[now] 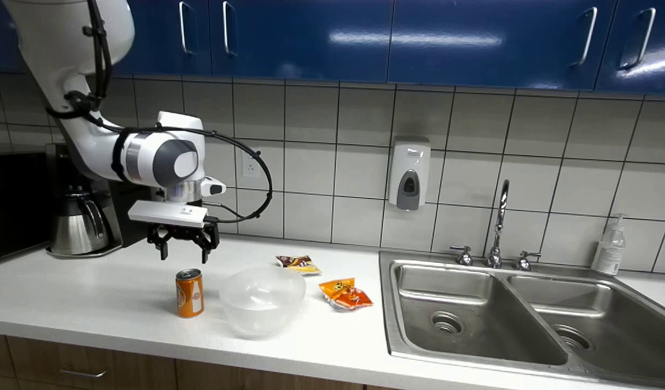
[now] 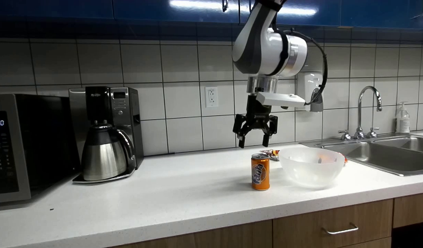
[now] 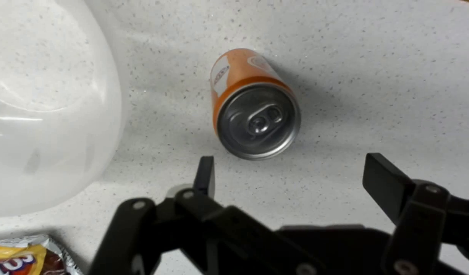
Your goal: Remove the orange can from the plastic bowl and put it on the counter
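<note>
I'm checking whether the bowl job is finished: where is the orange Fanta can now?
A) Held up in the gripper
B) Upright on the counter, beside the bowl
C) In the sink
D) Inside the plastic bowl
B: the orange Fanta can stands upright on the white counter, with a gap between it and the plastic bowl, and the open gripper is above its top, not touching it.
</note>
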